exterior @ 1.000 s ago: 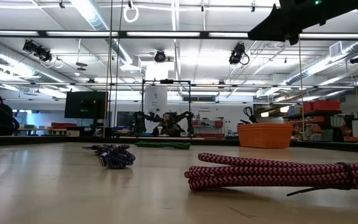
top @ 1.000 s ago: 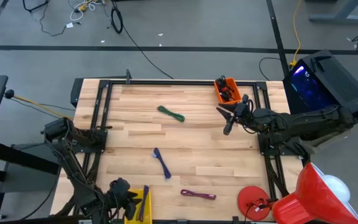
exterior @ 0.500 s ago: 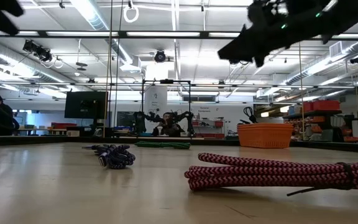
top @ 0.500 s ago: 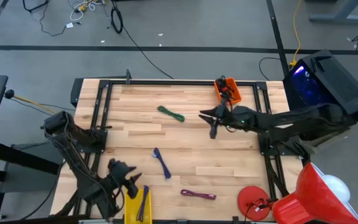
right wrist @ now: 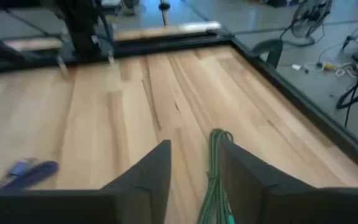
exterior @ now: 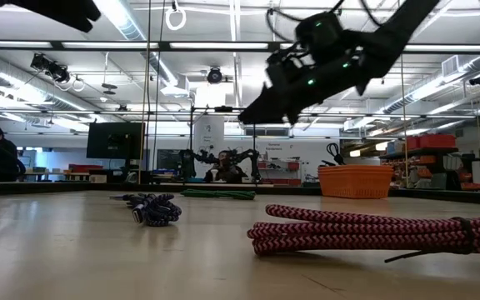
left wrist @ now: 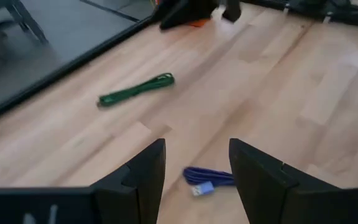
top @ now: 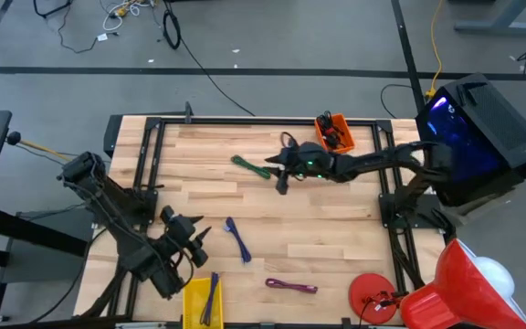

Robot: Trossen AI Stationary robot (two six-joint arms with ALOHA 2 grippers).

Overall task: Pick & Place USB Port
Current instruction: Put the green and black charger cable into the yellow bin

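Observation:
Three bundled cables lie flat on the wooden table: a green one, a blue one and a magenta one. My right gripper hovers open just right of the green cable's right end. In its wrist view the green cable runs up between the open fingers without touching them. My left gripper is open and in the air left of the blue cable. In its wrist view the blue cable shows between the fingers, with the green cable beyond.
An orange bin holding dark cables stands at the far right of the table. A yellow bin with a purple cable sits at the near edge. A black frame borders the table. The low view shows the magenta cable nearest.
My right gripper has swung from beside the orange bin toward the table's left and now hangs by the green cable. My left gripper has moved from the near edge by the yellow bin toward the far edge, up to the blue cable. No cable has moved.

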